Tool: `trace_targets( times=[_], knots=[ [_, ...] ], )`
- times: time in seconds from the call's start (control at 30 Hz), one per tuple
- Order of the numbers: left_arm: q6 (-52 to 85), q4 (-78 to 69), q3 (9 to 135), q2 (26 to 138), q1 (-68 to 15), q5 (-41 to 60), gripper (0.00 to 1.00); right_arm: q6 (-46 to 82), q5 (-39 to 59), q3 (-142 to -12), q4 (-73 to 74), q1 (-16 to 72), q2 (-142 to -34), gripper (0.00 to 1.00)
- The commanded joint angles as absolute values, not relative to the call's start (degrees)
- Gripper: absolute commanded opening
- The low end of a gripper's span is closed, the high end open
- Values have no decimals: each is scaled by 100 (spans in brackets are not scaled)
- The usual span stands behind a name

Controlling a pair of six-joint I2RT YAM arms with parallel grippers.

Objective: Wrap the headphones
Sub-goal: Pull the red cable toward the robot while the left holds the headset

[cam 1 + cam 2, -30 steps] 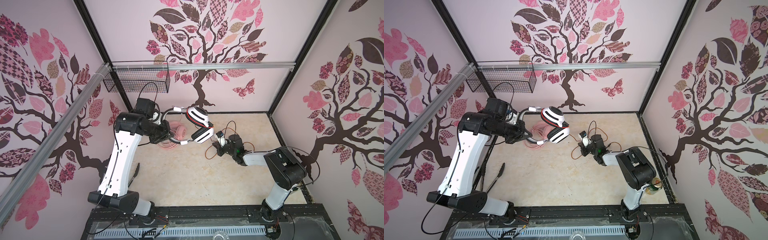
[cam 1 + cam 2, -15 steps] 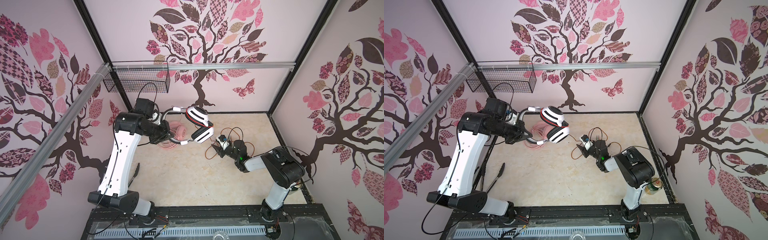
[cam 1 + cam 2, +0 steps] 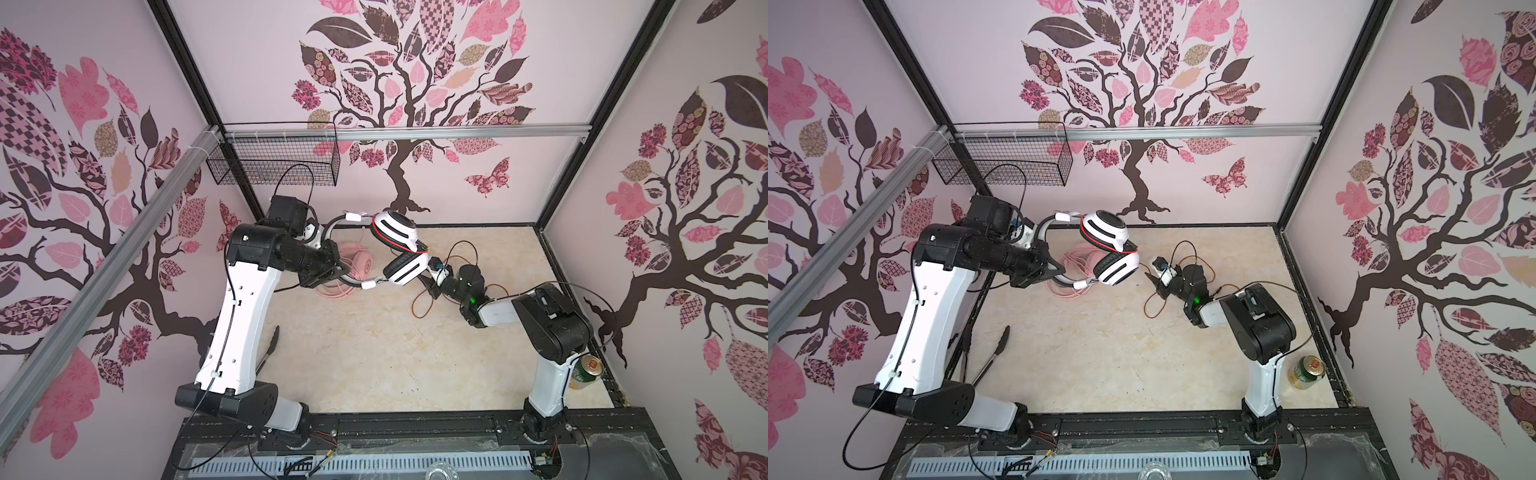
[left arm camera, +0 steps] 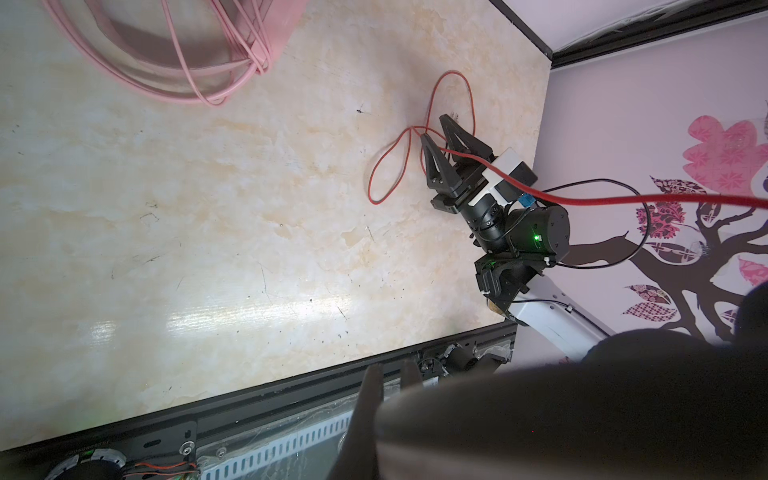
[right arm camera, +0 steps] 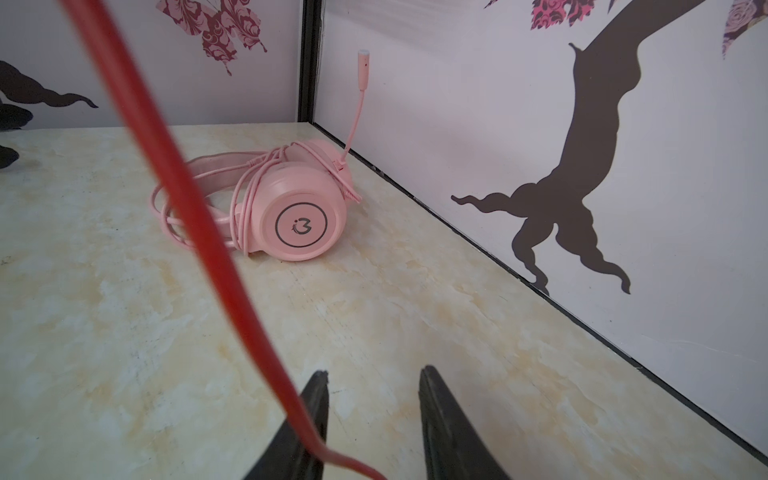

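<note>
Holds the white-and-black headset [image 3: 395, 228] aloft in the clamped left gripper [image 3: 338, 271], freeing its orange-red cable [image 4: 582, 202] for winding. Straddles that cable with right gripper [image 4: 435, 126] spread, likely regrasping.

The left arm [image 3: 243, 316] stands raised with its forearm level, and the left gripper [image 3: 337, 272] is closed tight ahead of it. The right arm [image 3: 550, 328] reaches low. The right gripper [image 4: 434, 129] has its jaws parted, tips nearly level.
</note>
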State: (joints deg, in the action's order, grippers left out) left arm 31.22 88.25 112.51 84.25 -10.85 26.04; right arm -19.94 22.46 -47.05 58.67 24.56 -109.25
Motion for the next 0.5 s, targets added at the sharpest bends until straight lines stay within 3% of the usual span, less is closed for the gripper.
trace_targets(
  times=[0.0, 0.1, 0.23, 0.37, 0.47],
  knots=[
    [3056, 8634, 11610, 8332, -1061, 2927, 0, -2086, 2521, -4926, 5394, 2426, -11145, 38],
    [3048, 8628, 11612, 8330, -1063, 2950, 0, -2074, 2751, -4744, 5698, 2426, -11118, 30],
    [3045, 8639, 11611, 8334, -1061, 2909, 0, -1799, 2951, -4426, 6075, 2430, -10920, 2],
    [3105, 8555, 11550, 8369, -1029, 2900, 0, -1324, 2899, -3989, 6130, 2441, -10353, 0],
    [3232, 8426, 11452, 8417, -1030, 2883, 0, -1272, 2512, -3975, 4941, 2701, -9720, 0]
  ],
)
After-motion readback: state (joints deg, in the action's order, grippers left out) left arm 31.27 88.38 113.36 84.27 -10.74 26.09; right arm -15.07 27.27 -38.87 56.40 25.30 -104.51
